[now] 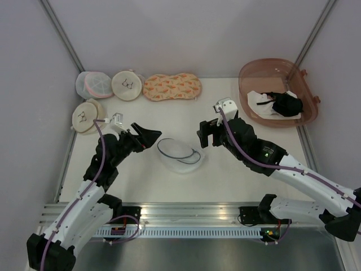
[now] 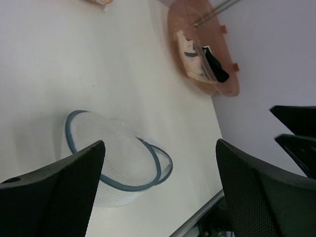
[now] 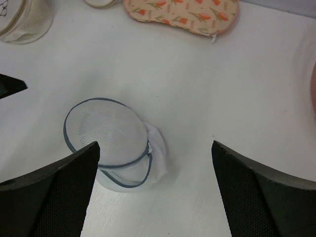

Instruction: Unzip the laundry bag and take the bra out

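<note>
Left claw [image 1: 148, 137] and right claw [image 1: 204, 135] are both hanging released, flanking the laundry bag [image 1: 179, 155], which is lying unzipped mid-desk [image 1: 169, 113]; probably empty, mesh is hazy. Bra [image 1: 286, 104] is sitting in the tub [image 1: 265, 65] far right, so I'm judging nothing needs gripping.

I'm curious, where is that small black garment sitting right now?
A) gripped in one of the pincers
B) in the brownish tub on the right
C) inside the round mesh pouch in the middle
B: the bra lies on a white cloth inside the tub, well apart from the laundry bag.
</note>
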Controlling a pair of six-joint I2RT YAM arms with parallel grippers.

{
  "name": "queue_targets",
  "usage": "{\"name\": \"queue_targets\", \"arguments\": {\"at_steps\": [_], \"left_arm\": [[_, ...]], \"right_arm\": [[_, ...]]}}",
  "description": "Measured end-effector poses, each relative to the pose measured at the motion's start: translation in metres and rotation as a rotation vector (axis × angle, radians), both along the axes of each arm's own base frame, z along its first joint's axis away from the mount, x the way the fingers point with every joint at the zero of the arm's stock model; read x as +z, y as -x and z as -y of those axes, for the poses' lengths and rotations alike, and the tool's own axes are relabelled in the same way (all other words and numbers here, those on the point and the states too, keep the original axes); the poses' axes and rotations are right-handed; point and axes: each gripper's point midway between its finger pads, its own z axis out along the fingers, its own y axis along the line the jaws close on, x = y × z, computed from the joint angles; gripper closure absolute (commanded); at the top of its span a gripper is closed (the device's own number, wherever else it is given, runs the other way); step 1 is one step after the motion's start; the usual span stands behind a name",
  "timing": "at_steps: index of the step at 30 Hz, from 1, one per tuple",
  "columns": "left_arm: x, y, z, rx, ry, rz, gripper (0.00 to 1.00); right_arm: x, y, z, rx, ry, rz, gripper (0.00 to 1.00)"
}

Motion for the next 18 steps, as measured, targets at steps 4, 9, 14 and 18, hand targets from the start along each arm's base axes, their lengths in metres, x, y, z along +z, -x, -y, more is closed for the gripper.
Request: {"name": "queue_targets", "arguments": {"at_steps": [4,9,14,18], "left_arm": [[0.031,0.02,0.006,-0.095,-0.01,0.116,0.03],[0.048,0.045,0.021,-0.271,-0.037,0.198,0.03],[0.054,0.066,0.031,-0.401,-0.057,0.224,0.03],[0.069,0.075,0.031,-0.435,-0.071,0.269,0.03]], "right_arm": [[-0.007,0.002,0.016,-0.063,-0.023,-0.036,0.02],[-0.005,0.008,0.029,-0.099,-0.076,-0.066,0.02],[0.0,0.017,0.031,-0.089,-0.124,-0.09,0.02],[0.005,0.022,0.031,-0.072,-0.159,-0.097,0.02]]}}
